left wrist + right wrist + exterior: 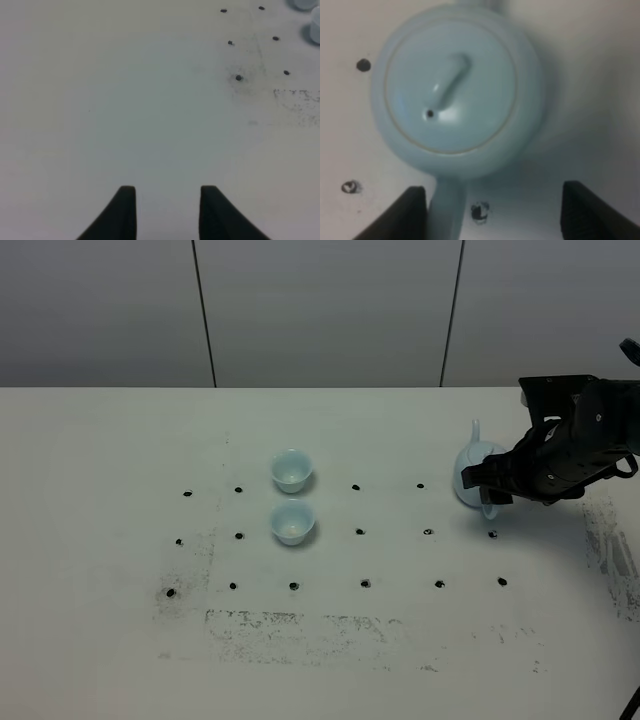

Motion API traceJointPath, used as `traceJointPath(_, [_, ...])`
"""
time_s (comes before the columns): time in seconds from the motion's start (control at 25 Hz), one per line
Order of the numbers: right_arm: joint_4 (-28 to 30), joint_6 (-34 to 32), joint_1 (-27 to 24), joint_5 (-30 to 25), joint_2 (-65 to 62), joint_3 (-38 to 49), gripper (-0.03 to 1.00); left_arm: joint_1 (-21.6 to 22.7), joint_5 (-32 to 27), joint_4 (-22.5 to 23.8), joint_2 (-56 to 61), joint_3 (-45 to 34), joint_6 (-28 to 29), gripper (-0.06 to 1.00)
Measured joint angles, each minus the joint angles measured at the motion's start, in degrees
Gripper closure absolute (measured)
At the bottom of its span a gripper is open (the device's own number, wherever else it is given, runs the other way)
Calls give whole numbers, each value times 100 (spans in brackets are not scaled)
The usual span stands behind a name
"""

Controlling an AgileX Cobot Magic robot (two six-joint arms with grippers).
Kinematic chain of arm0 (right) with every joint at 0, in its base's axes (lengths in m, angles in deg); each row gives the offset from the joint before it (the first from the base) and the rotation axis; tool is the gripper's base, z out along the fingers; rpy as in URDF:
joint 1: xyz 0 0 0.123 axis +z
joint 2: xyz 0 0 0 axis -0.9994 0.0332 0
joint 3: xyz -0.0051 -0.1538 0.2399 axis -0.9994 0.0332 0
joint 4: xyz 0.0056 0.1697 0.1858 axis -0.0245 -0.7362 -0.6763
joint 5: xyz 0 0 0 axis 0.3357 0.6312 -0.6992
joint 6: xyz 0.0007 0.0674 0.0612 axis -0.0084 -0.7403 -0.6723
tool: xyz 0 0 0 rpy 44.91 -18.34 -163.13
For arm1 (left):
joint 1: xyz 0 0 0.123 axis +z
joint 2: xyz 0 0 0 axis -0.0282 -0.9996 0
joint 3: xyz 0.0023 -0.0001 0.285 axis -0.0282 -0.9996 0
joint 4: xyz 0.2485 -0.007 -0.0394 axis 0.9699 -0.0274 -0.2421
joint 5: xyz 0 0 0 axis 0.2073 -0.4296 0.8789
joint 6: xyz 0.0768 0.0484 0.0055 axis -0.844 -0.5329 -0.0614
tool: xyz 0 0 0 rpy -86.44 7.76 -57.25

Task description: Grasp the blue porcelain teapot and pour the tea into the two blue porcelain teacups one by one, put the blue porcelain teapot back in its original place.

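Note:
The blue porcelain teapot (468,466) stands on the white table (120,640) at the right, its spout pointing to the back. My right gripper (490,486) is open and hangs low over its handle side. In the right wrist view the teapot (452,85) with its knobbed lid fills the frame. Its handle (445,210) lies between the spread fingers, close beside one finger (412,212); whether they touch I cannot tell. The two blue porcelain teacups (291,470) (293,522) stand upright one behind the other, left of centre. My left gripper (167,200) is open and empty over bare table.
Black dots (360,532) form a grid on the table, with grey smudges (300,625) toward the front. The left wrist view shows the cups' edges (315,27) far off at its corner. The left arm does not show in the exterior high view.

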Motion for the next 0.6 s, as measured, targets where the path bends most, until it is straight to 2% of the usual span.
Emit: traceJointPath(0.6, [0, 58, 0, 51, 202, -18, 46, 0, 0, 0, 0, 0, -5, 66])
